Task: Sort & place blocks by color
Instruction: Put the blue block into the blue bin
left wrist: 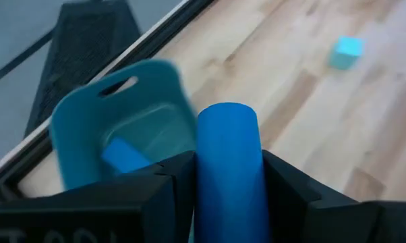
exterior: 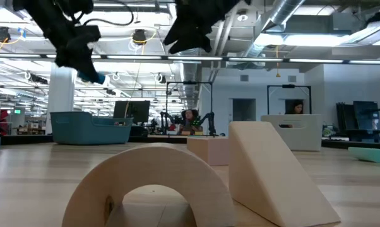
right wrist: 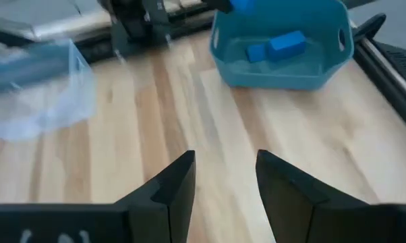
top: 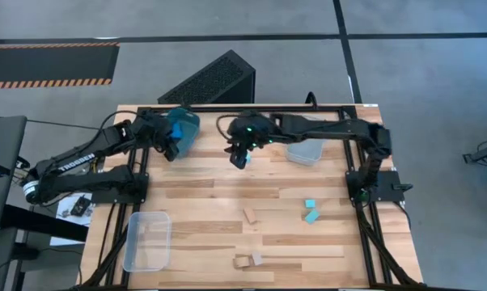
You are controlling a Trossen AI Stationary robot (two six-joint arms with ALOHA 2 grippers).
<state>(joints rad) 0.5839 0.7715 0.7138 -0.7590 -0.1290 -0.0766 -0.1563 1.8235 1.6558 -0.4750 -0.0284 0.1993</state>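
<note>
A blue cylinder (left wrist: pixel 228 169) sits clamped in the left claw (left wrist: pixel 228 202). Two blue blocks (right wrist: pixel 277 46) lie in the teal bin (right wrist: pixel 284 74). Cyan blocks (top: pixel 310 212) and tan ones (top: pixel 249 217) lie on the tabletop (top: pixel 203 202).

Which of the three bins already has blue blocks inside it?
The teal bin at the table's far edge, beside the left gripper, holds two blue blocks. The clear bin at the near left and the clear bin under the right arm show none.

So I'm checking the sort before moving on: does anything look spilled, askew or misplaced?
Nothing stands out. The teal bin sits upright with only darker blue blocks inside. The left gripper holds a blue cylinder near that bin; the right gripper is open and empty.
</note>
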